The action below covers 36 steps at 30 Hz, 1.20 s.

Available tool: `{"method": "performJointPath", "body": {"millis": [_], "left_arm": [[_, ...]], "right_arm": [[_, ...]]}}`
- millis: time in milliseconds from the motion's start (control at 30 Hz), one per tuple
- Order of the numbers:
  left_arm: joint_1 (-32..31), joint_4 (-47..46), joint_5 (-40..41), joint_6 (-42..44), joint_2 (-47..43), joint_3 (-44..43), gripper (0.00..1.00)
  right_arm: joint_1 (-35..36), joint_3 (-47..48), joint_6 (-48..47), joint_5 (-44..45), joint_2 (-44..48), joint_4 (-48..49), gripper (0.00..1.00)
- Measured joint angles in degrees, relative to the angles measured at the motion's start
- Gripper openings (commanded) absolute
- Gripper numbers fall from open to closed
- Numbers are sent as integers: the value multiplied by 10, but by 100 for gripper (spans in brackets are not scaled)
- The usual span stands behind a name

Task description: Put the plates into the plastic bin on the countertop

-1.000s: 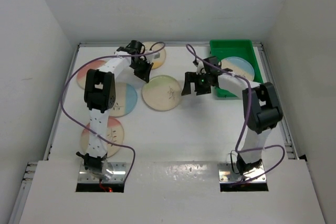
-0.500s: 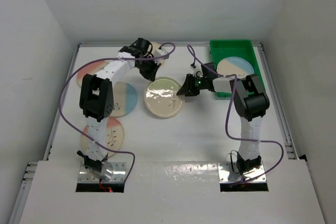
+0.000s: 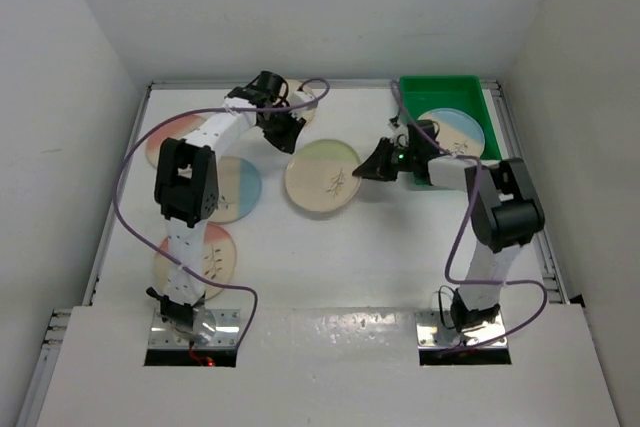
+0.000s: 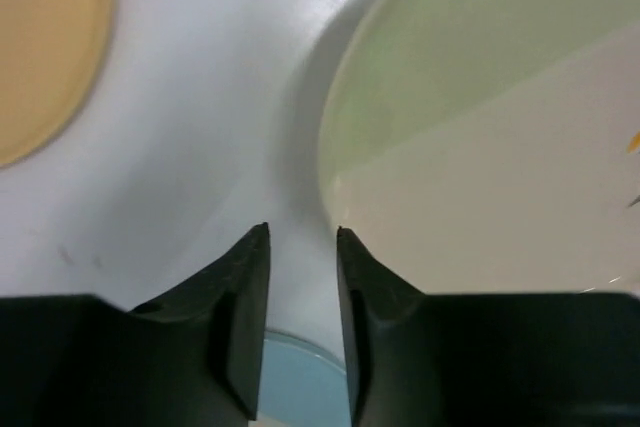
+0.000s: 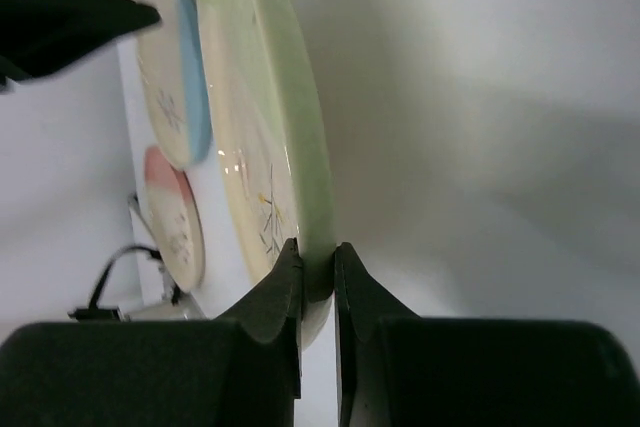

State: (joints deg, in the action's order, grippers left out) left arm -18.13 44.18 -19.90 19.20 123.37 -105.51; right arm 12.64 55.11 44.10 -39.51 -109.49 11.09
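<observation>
A cream plate with a green section [image 3: 322, 179] is at mid-countertop, and my right gripper [image 3: 369, 169] is shut on its right rim. In the right wrist view the jaws [image 5: 316, 247] pinch the green plate's edge [image 5: 268, 97]. My left gripper [image 3: 288, 139] hovers at the plate's far-left edge, open, with nothing between its fingers [image 4: 302, 232]; the green plate [image 4: 480, 117] lies just to their right. The plastic bin [image 3: 481, 95] stands at the back right with one plate [image 3: 450, 128] in it. More plates lie to the left: pink [image 3: 163, 143], blue [image 3: 238, 190] and pink [image 3: 210, 259].
An orange plate [image 3: 304, 99] lies at the back behind the left arm, and it also shows in the left wrist view [image 4: 40, 37]. White walls enclose the countertop [image 3: 330, 257]. Purple cables loop over both arms.
The right gripper has shut on the green plate's right rim. The left gripper has opened beside the plate's other edge. The plate has shifted slightly right, toward the bin.
</observation>
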Motion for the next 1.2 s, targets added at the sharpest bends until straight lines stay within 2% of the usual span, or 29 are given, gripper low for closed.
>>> {"method": "performJointPath", "body": {"millis": [33,167,333,433,600,900,1000,1033,1100,1133,1200], "left_arm": [[3,0,1,-4,-1,-8,41],[26,-2,7,-17,-20,-31,47],[42,-7,27,-20,-53,-38,47],[42,-8,35,-19,-60,-37,49],[42,-9,53,-19,-64,-14,52],[42,0,79,-19,-66,33,55],[42,-1,84,-19,-67,35,60],[42,-1,86,-17,-68,36,62],[43,-1,92,-17,-69,39,69],[43,-1,96,-16,-70,40,70],[44,0,104,-17,-70,40,70]], "right_arm": [[-13,-2,5,10,23,-2,0],[-82,-20,52,37,106,31,0],[-189,-80,157,75,166,147,0],[-253,-123,212,120,169,197,0],[-322,-172,258,211,166,196,0],[-345,-143,261,257,103,151,0],[-346,-130,259,258,92,130,17],[-346,-122,255,258,90,118,30],[-343,-99,240,258,90,92,48],[-340,-87,228,260,90,78,54],[-332,-64,200,269,89,42,57]]}}
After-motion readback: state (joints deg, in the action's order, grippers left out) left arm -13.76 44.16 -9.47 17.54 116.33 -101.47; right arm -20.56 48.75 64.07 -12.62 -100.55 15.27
